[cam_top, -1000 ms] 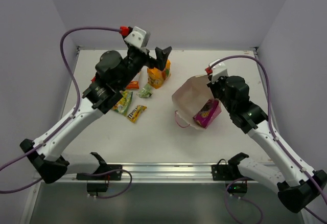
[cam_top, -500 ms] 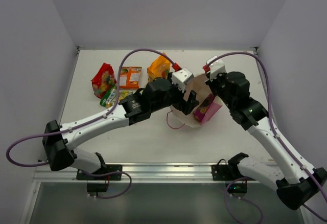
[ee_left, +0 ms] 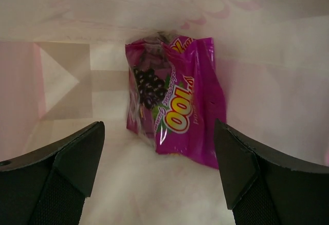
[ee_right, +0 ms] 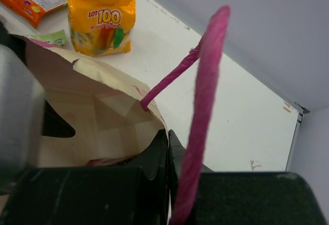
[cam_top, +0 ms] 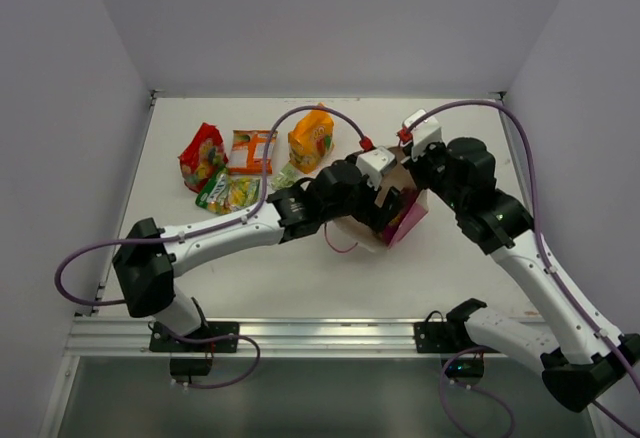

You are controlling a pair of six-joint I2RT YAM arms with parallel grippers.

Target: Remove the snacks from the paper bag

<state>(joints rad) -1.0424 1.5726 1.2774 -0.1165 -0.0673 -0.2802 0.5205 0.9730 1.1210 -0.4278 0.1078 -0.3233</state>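
Since my right gripper (ee_right: 167,155) is pinched shut on the rim of the paper bag (ee_right: 103,117), just beside its pink cord handle (ee_right: 205,96), the mouth gapes toward the left. I judge that is what lets the other arm reach in. My left gripper (ee_left: 158,148) is inside the bag, fingers spread wide and holding nothing. The purple packet (ee_left: 175,101) lies against the bag's bottom, straight ahead between the fingers but past their tips, untouched. A red packet (cam_top: 202,155), two orange ones (cam_top: 251,151) (cam_top: 311,139) and a green-yellow one (cam_top: 230,193) lie on the table (cam_top: 300,268) at far left, apart from the bag.
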